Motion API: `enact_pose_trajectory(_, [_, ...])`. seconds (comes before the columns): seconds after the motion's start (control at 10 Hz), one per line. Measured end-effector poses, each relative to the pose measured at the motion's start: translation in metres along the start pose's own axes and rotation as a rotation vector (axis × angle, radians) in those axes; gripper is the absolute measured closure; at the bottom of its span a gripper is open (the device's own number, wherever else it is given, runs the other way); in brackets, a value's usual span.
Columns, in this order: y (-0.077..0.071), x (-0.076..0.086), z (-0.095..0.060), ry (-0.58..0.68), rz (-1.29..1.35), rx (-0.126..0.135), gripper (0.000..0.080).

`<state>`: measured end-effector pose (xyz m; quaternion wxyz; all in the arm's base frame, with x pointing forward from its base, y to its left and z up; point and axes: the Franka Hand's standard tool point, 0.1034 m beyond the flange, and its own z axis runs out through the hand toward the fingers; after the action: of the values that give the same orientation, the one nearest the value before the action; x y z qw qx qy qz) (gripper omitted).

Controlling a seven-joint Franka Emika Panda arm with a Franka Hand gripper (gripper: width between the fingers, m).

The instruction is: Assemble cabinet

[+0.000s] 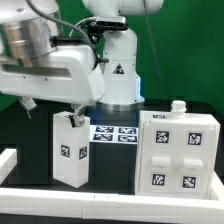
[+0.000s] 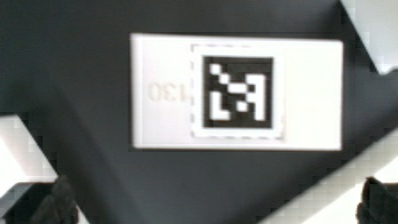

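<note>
The cabinet, a large white box-like body with recessed squares and several marker tags, stands at the exterior view's right. A narrower upright white part with two tags stands at the exterior view's left. My gripper hangs just above that part's top end. In the wrist view a white tagged face fills the middle, straight below the camera. My gripper is open, its dark fingertips far apart at the picture's corners. Nothing sits between them.
The marker board lies flat on the black table between the upright part and the cabinet, in front of the arm's base. A low white border rail runs along the exterior view's left and front.
</note>
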<state>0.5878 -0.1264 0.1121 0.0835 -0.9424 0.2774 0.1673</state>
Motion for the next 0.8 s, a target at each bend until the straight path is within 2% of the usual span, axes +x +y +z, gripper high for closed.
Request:
enact_pose_trajectory(0.2, [-0.002,0.006,-0.002,-0.158,-0.003,-0.024,0.0002])
enact_pose_trajectory(0.4, [0.006,0.007,0.003,-0.244,0.003,-0.040,0.0002])
enact_pose_trajectory(0.5, [0.004,0.007,0.004,-0.245,0.007,-0.037,0.0002])
enact_pose_trajectory(0.7, [-0.002,0.010,0.017,-0.289,0.109,0.012,0.0002])
enact_pose_trajectory(0.8, [-0.010,0.010,0.023,-0.276,0.126,0.012,0.0002])
